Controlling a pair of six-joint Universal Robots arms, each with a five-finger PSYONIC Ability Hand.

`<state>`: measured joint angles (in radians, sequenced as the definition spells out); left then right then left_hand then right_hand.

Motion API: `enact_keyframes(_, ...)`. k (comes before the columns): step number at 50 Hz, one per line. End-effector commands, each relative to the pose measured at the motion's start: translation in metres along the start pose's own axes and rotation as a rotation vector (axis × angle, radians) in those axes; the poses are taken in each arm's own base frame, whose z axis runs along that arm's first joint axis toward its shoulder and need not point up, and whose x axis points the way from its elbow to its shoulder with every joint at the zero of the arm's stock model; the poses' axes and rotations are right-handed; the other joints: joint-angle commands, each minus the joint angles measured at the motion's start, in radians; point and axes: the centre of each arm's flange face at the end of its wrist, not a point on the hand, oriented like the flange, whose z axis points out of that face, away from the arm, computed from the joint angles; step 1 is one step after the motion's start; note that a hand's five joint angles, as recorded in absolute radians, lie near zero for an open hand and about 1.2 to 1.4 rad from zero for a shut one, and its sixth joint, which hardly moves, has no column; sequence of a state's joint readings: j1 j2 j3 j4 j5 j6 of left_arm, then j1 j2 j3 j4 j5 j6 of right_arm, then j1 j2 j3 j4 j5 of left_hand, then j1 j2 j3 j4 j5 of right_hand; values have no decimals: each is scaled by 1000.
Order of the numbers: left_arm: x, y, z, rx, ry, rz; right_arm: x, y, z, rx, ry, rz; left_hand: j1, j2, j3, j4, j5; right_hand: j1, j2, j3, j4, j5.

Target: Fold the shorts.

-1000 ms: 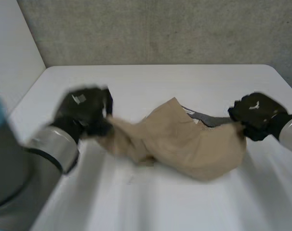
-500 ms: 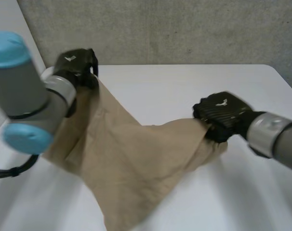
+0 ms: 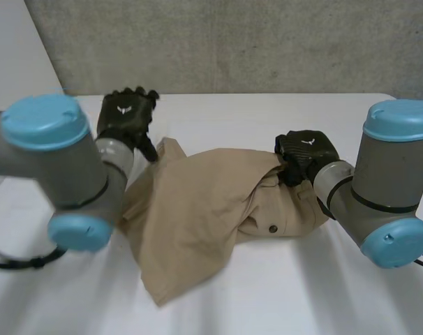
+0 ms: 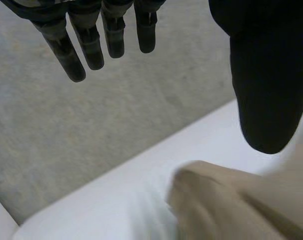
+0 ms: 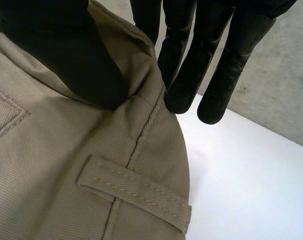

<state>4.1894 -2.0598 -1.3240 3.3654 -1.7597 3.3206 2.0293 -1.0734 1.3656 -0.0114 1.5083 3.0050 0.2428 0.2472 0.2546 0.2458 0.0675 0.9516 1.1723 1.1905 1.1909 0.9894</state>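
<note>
The left hand [image 3: 128,117], fingers spread and empty, hangs over the far-left corner of the shorts [image 3: 197,209]; the right hand [image 3: 303,150] pinches their right edge.

We record plain tan shorts [image 3: 197,209], black left hand [image 3: 126,115] and right hand [image 3: 302,150], white table [image 3: 267,300], mottled grey wall [image 3: 232,42].

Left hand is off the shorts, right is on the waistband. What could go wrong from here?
The right hand pinches only the edge of the waistband; a pull may slip off.
The left hand hangs open, so only the right anchors the shorts; they could drag.
They lie bunched; folding now may trap creases.
</note>
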Motion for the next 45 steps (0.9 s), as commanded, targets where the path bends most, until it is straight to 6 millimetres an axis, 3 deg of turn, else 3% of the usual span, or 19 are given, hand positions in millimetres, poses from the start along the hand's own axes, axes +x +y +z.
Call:
enact_keyframes(1,8,11,-97,-177,85,1,4,5,5,2,40,-8,53,48,41,50,54,445,224,206,205,232)
enact_keyframes(7,17,39,-152,-414,146,-68,4,6,4,-1,40,-11,79,75,68,76,80,445,224,206,205,232)
enact_keyframes(12,22,49,-176,-496,157,-120,2,8,3,-7,36,-11,76,72,65,73,77,445,224,206,205,232)
enact_keyframes(22,34,72,-173,-530,145,-116,1,13,0,-21,31,-10,144,139,132,141,145,445,224,206,205,232)
enact_keyframes(36,44,88,-154,-510,124,-104,0,18,-2,-25,33,-10,308,304,296,305,309,445,224,206,205,232)
enact_keyframes(45,42,97,-158,-540,101,-82,1,18,-1,-23,35,-11,393,389,381,390,394,445,224,206,205,232)
